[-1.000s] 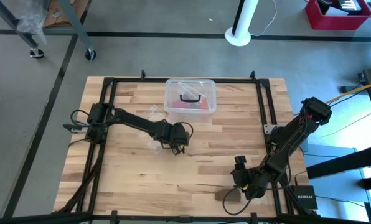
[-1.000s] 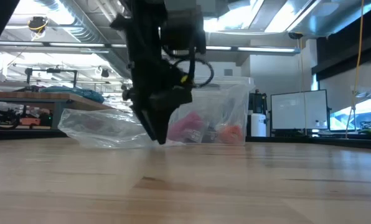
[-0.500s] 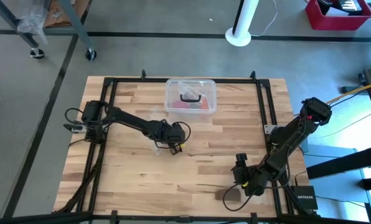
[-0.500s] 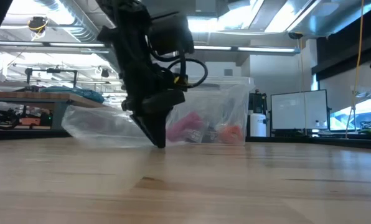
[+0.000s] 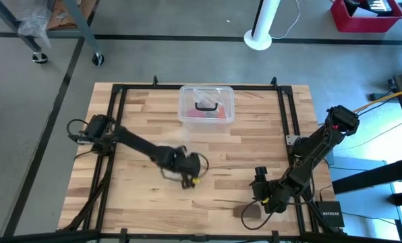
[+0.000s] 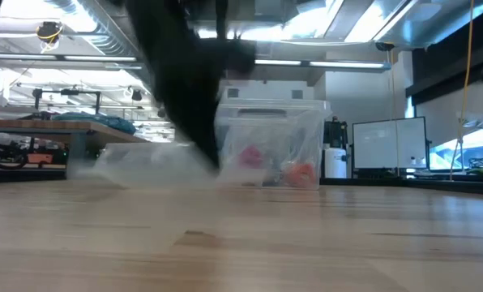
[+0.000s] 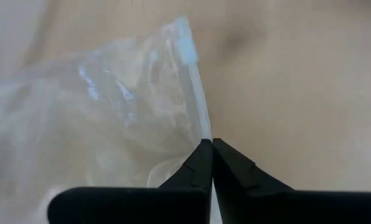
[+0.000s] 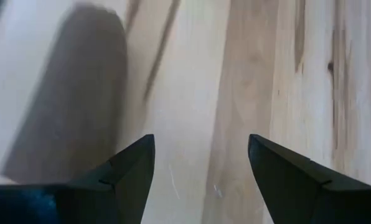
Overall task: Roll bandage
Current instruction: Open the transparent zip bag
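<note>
The dull brown bandage (image 5: pixel 249 211) lies as a small lump on the table by the near edge, right of the middle; in the right wrist view it shows as a grey-brown shape (image 8: pixel 73 106). My right gripper (image 5: pixel 265 201) (image 8: pixel 201 162) hovers open just beside it and touches nothing. My left gripper (image 5: pixel 187 179) (image 7: pixel 210 146), at the middle of the table, is shut on a clear thin plastic bag (image 7: pixel 111 112) (image 6: pixel 136 162). My left gripper pinches the bag's thick closure strip (image 7: pixel 201 127), at one end of it, between its two fingertips. The fingers slant down from above. The rest of the bag trails slack behind the fingers toward the far side, low over the table.
A clear plastic box with a black handle (image 5: pixel 206 104) (image 6: pixel 270 146) stands at the middle of the far edge. A black frame (image 5: pixel 282 115) runs around the tabletop. Bare wood lies between the two grippers.
My left gripper has shut on the bag's closure strip and gone toward the table's near edge, rolling a little. The bag has been dragged along after it, away from the clear box.
</note>
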